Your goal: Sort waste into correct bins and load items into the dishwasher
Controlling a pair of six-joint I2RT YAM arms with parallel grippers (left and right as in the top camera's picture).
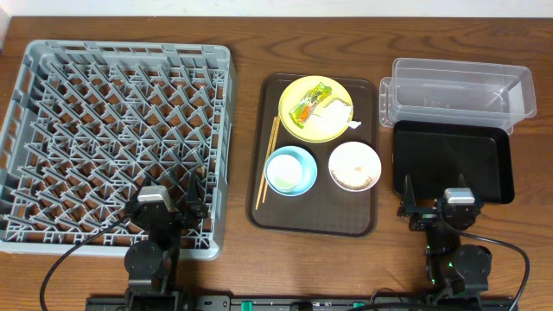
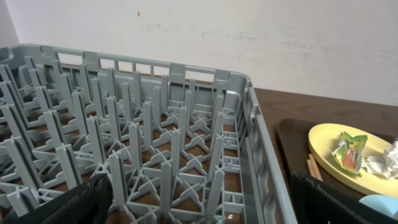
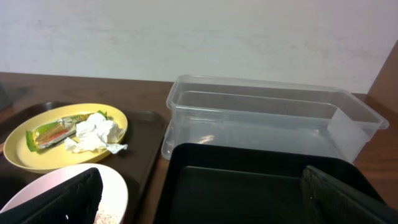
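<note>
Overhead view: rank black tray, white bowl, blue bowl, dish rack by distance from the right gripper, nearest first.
1. Black tray: directly ahead of the right gripper.
2. White bowl: to its left.
3. Blue bowl: further left, beside the white bowl.
4. Dish rack: far left of the table.

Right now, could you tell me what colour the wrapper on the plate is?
The wrapper is green and orange, clearest from the right wrist.
</note>
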